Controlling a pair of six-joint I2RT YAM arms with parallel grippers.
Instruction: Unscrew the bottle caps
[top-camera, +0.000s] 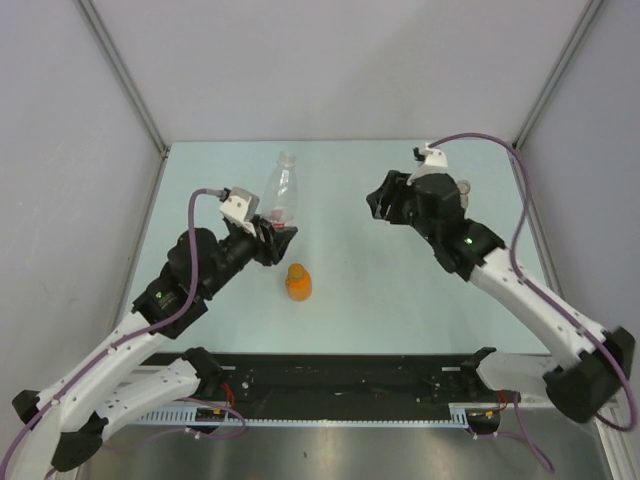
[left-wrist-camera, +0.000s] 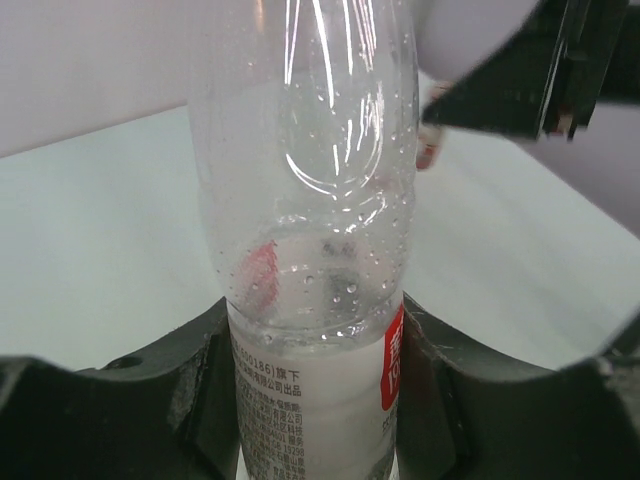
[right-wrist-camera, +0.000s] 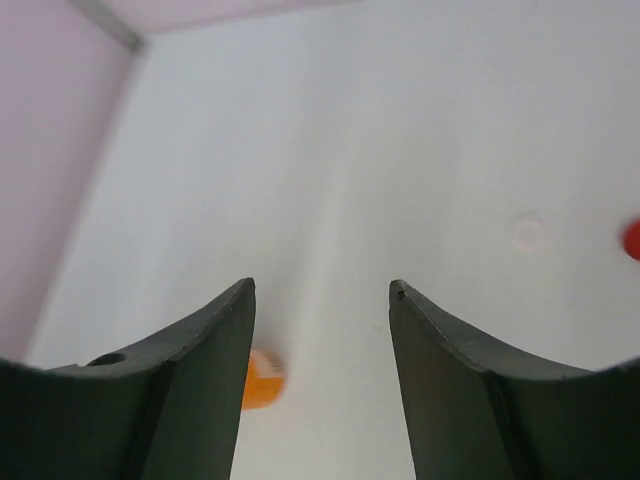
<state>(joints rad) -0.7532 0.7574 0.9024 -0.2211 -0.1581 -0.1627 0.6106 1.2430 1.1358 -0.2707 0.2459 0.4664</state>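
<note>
My left gripper (top-camera: 272, 238) is shut on the clear bottle (top-camera: 281, 188), which has a pale label with a red patch. The label part sits squeezed between both fingers (left-wrist-camera: 190, 400) in the left wrist view, and the bottle (left-wrist-camera: 310, 200) points away toward the back wall. Its neck end shows no coloured cap. The squat orange bottle (top-camera: 298, 282) stands upright nearer my base than that gripper. My right gripper (top-camera: 379, 206) hangs open and empty over the table's middle right. In its view the orange bottle (right-wrist-camera: 264, 378) peeks from behind the left finger (right-wrist-camera: 190, 400).
A small pale disc (right-wrist-camera: 528, 234) lies on the table, and a red blob (right-wrist-camera: 632, 240) is cut off by the frame's edge. A clear object (top-camera: 462, 187) shows behind the right wrist. Grey walls close in the table (top-camera: 350, 300) on three sides.
</note>
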